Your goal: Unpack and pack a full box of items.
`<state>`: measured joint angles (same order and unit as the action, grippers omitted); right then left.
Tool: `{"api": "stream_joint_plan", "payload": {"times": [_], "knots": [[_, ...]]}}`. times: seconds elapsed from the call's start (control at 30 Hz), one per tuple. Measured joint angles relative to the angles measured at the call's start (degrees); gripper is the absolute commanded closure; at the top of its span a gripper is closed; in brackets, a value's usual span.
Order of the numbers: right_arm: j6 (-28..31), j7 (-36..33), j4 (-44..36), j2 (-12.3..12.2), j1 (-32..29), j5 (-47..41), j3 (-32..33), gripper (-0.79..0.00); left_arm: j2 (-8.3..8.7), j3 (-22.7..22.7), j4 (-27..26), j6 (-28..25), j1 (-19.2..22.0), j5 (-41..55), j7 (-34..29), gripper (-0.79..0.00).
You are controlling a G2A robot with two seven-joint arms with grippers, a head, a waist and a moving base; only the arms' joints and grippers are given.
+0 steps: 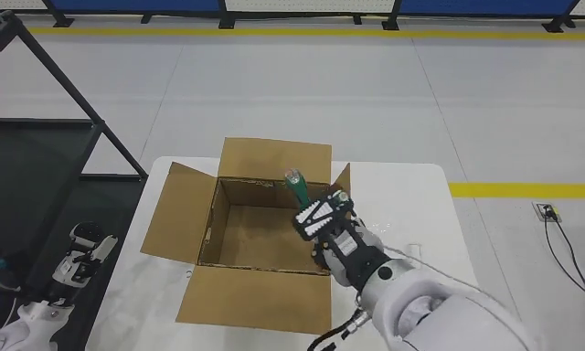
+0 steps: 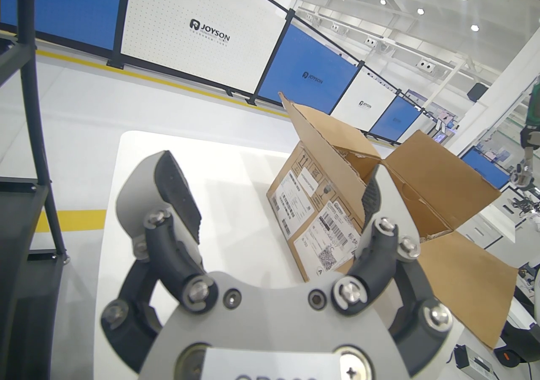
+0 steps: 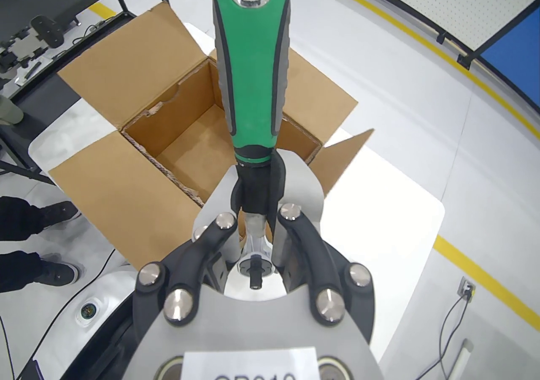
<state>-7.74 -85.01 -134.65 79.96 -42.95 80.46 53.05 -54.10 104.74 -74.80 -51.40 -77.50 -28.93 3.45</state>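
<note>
From the top: open cardboard box (image 1: 274,159) on the white table (image 1: 402,191), with a green-handled ratchet wrench (image 1: 297,185) above its far right corner in the right hand (image 1: 322,216). Left of the table, the left hand (image 1: 84,250).

From the left wrist: left hand (image 2: 270,170) spread wide, holding nothing, facing the cardboard box (image 2: 422,170).

From the right wrist: right hand (image 3: 257,183) clamped tight on the ratchet wrench (image 3: 253,61) at its neck, handle pointing out over the cardboard box (image 3: 139,52).

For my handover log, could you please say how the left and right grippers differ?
The left gripper is open and empty; the right gripper is shut on a green-handled tool. The left gripper sits low beside the cardboard box; the right gripper is above the box's rim. Both have silver frames with dark pads.
</note>
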Motion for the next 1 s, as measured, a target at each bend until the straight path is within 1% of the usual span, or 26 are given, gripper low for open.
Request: {"api": "stream_joint_plan", "payload": {"times": [0.07,0.13,0.3,0.4,0.47,0.87,0.93,1.0], "knots": [[-1.25,-2.31,0.05,0.73,1.89,2.43,-4.6,0.0,0.0,0.0,0.0,0.0,0.0,0.0,0.0,-0.785],[-2.02,-3.08,1.41,1.33,3.04,4.71,-7.99,0.0,0.0,0.0,0.0,0.0,0.0,0.0,0.0,-0.785],[-6.14,-1.44,12.11,4.06,8.39,7.85,-14.71,0.0,0.0,0.0,0.0,0.0,0.0,0.0,0.0,-0.785],[-7.69,-0.28,18.45,5.71,11.24,7.06,-16.53,0.0,0.0,0.0,0.0,0.0,0.0,0.0,0.0,-0.785],[-7.47,-1.01,20.37,6.03,11.96,6.83,-16.75,0.0,0.0,0.0,0.0,0.0,0.0,0.0,0.0,-0.785],[-7.34,-0.91,20.17,5.99,11.81,6.79,-16.71,0.0,0.0,0.0,0.0,0.0,0.0,0.0,0.0,-0.785],[-5.9,1.27,21.36,6.01,10.18,4.3,-15.81,0.0,0.0,0.0,0.0,0.0,0.0,0.0,0.0,-0.785],[-4.88,4.8,23.8,6.24,9.16,-0.18,-13.85,0.0,0.0,0.0,0.0,0.0,0.0,0.0,0.0,-0.785]]}}
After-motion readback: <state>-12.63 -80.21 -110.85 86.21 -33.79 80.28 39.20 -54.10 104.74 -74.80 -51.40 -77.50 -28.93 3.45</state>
